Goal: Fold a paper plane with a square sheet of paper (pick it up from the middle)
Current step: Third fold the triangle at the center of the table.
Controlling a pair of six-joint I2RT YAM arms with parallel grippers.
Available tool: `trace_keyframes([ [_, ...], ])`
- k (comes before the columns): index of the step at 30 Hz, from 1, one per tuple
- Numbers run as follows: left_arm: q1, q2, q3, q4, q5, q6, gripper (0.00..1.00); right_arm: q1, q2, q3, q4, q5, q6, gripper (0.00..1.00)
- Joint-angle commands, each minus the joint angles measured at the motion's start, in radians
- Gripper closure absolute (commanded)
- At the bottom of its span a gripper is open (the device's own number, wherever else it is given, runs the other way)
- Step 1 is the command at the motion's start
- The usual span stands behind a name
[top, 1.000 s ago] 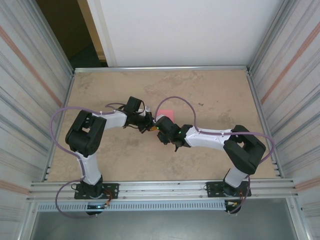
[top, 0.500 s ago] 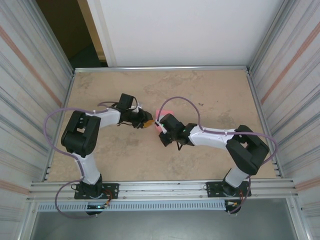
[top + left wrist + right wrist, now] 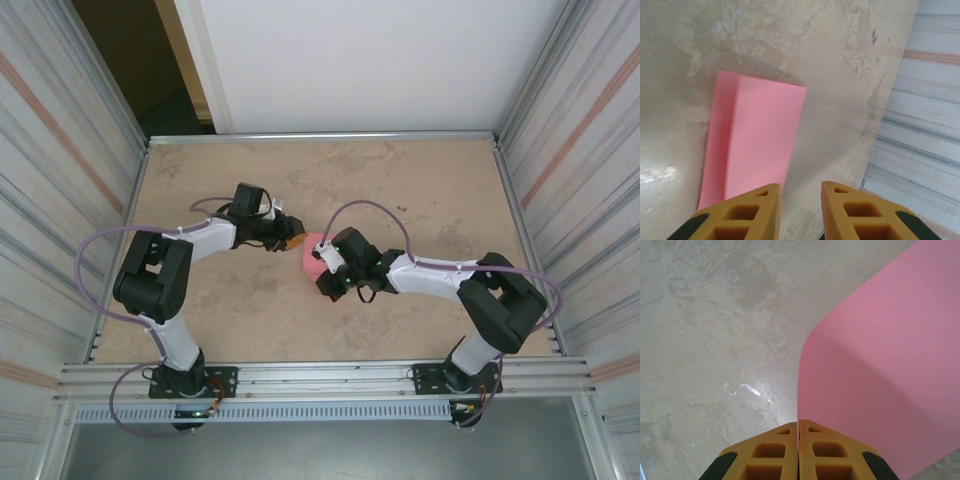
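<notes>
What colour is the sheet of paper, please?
The sheet of paper is pink, best seen from the left wrist view.

1. A mottled tan bench (image 3: 420, 190) is sitting inside a metal frame (image 3: 320, 136).
2. Ribbed grey walls (image 3: 60, 150) are flanking it left and right.
3. A white panel (image 3: 370, 60) is standing far behind; a dark opening (image 3: 125, 60) is showing far left.

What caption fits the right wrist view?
Right gripper, jaws shut, pinches an edge of the pink sheet over the table.
</notes>
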Motion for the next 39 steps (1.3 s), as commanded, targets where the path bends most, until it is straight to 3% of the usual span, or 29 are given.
trace_keyframes([
  [1, -0.023, 0.055, 0.039, 0.006, 0.030, 0.014, 0.74, -0.010, -0.009, -0.008, 0.028, -0.082, 0.014, 0.93],
  [9, -0.067, 0.161, 0.132, -0.098, -0.001, 0.076, 0.82, -0.021, 0.004, -0.013, 0.034, -0.094, 0.031, 0.92],
  [20, -0.070, 0.256, 0.189, -0.248, -0.101, 0.169, 0.84, -0.079, 0.042, -0.005, 0.015, -0.113, 0.095, 0.92],
  [39, -0.075, 0.306, 0.259, -0.347, -0.101, 0.267, 0.85, -0.124, 0.127, 0.083, -0.071, -0.006, 0.145, 0.92],
])
